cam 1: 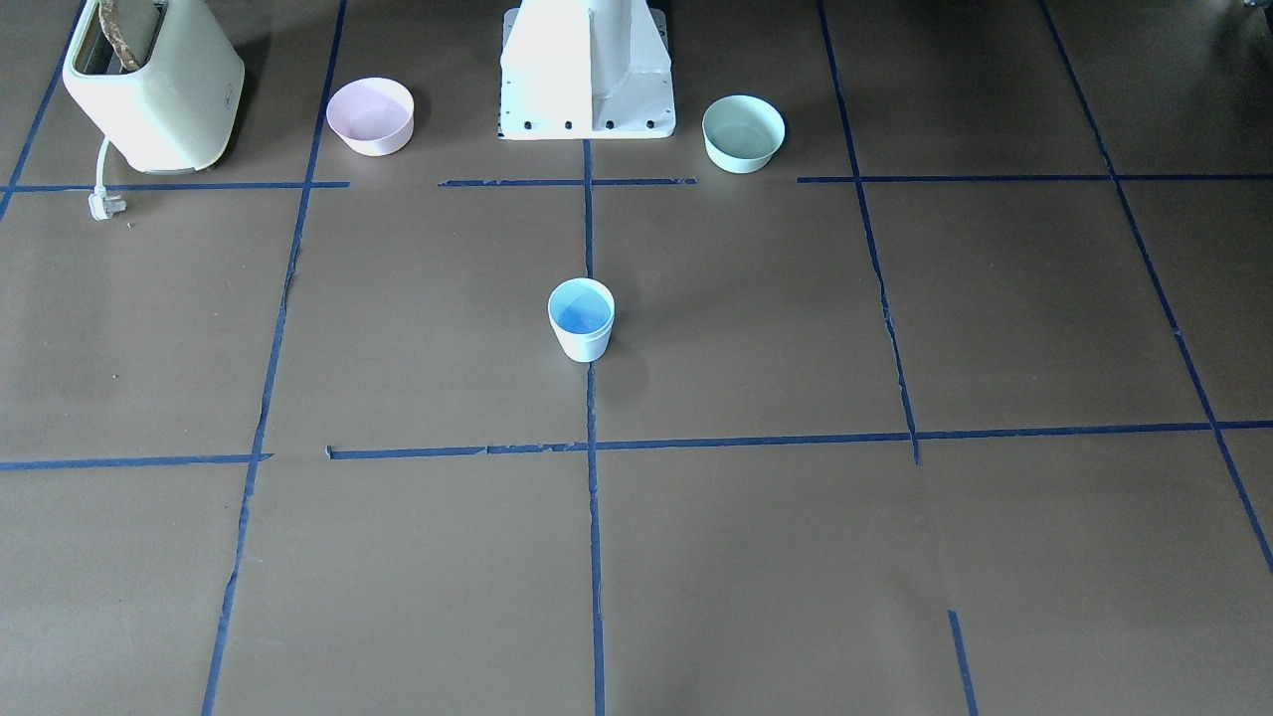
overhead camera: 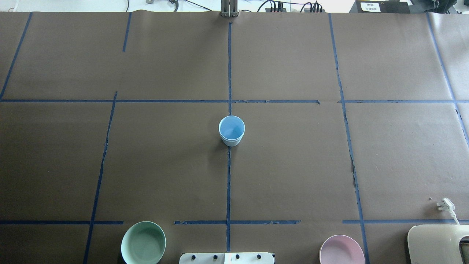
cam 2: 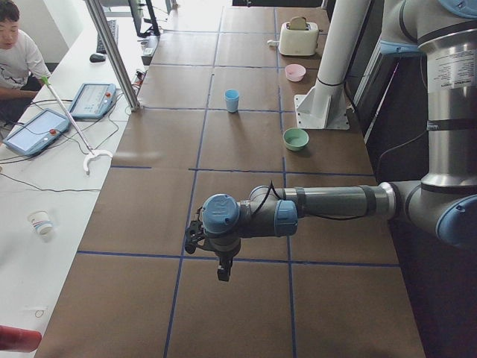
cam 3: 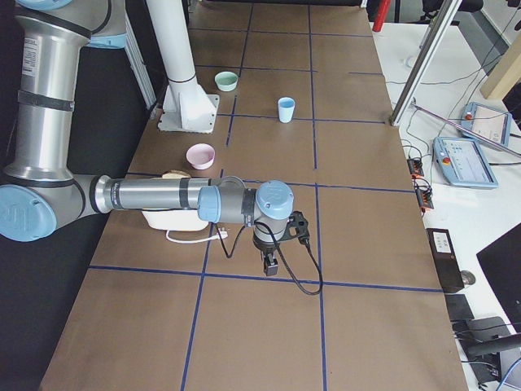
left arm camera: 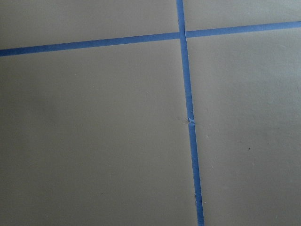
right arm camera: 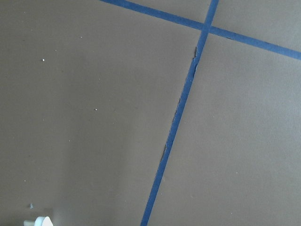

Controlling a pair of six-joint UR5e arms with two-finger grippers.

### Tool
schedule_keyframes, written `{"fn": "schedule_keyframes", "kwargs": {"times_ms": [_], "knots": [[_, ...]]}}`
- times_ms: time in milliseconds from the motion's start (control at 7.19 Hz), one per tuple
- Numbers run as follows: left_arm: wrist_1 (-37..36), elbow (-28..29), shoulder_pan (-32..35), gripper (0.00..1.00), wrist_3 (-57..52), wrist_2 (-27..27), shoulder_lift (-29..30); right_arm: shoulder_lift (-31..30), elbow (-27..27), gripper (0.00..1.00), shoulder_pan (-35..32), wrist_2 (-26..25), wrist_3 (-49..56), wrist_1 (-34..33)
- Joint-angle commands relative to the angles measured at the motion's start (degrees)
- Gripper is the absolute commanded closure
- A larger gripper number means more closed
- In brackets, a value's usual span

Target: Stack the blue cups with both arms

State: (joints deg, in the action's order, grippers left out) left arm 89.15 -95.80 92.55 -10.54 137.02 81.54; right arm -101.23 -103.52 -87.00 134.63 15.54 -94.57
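Note:
One blue cup form (cam 1: 581,320) stands upright at the table's centre on the middle tape line; it also shows in the overhead view (overhead camera: 231,131) and both side views (cam 2: 232,100) (cam 3: 286,109). I cannot tell whether a second cup is nested inside it. No other blue cup shows. My left gripper (cam 2: 223,271) hangs over the table's left end, far from the cup. My right gripper (cam 3: 271,265) hangs over the right end, also far from it. Both show only in the side views, so I cannot tell if they are open or shut. The wrist views show only brown paper and blue tape, and in the right one a small white object at the edge.
A pink bowl (cam 1: 370,115) and a mint-green bowl (cam 1: 743,132) flank the white pedestal (cam 1: 587,70). A cream toaster (cam 1: 154,85) with its loose plug (cam 1: 102,204) stands at the robot's right. An operator (cam 2: 15,52) sits beyond the table.

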Motion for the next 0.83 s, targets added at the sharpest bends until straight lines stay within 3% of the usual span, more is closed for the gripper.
{"fn": "schedule_keyframes", "kwargs": {"times_ms": [0, 696], "knots": [[-0.03, -0.09, 0.00, 0.00, -0.01, 0.00, -0.24, -0.28, -0.02, 0.00, -0.19, 0.02, -0.42, 0.00], [0.06, 0.18, -0.09, 0.00, 0.08, 0.00, -0.86, -0.28, 0.07, 0.00, -0.10, 0.37, -0.42, 0.09]]}}
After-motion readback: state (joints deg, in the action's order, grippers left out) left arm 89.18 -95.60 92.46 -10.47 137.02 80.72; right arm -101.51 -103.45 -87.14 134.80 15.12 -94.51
